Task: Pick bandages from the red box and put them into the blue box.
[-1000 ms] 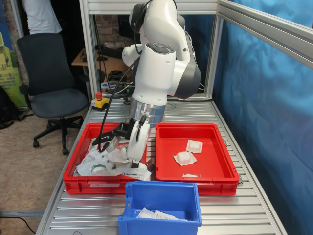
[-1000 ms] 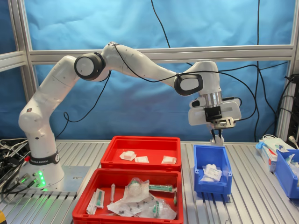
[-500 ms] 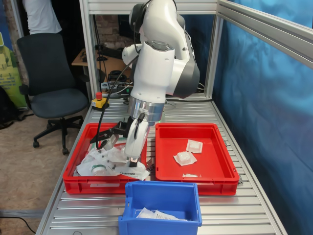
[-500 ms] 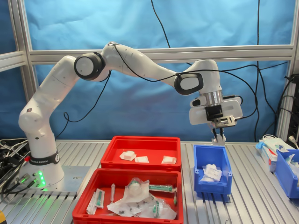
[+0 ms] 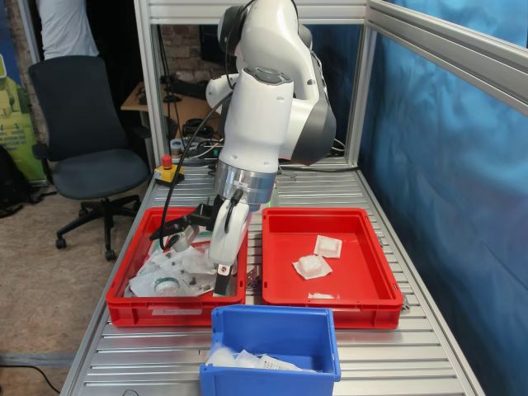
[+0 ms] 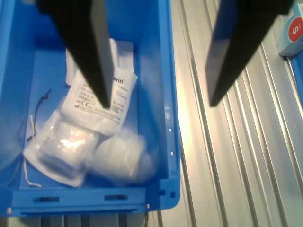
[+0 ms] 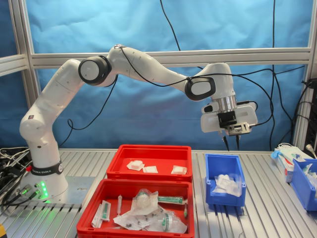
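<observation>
In the second exterior view the gripper hangs empty with its jaws partly open just above the blue box, where dropped bandages already lie in a loose heap. At about nine o'clock from that box, the red box holds three more bandages lying flat and apart on its floor. They look light, soft and crushable, with slick wrappers, so pinching across the bulging middle seems safer than taking the thin sealed edge.
</observation>
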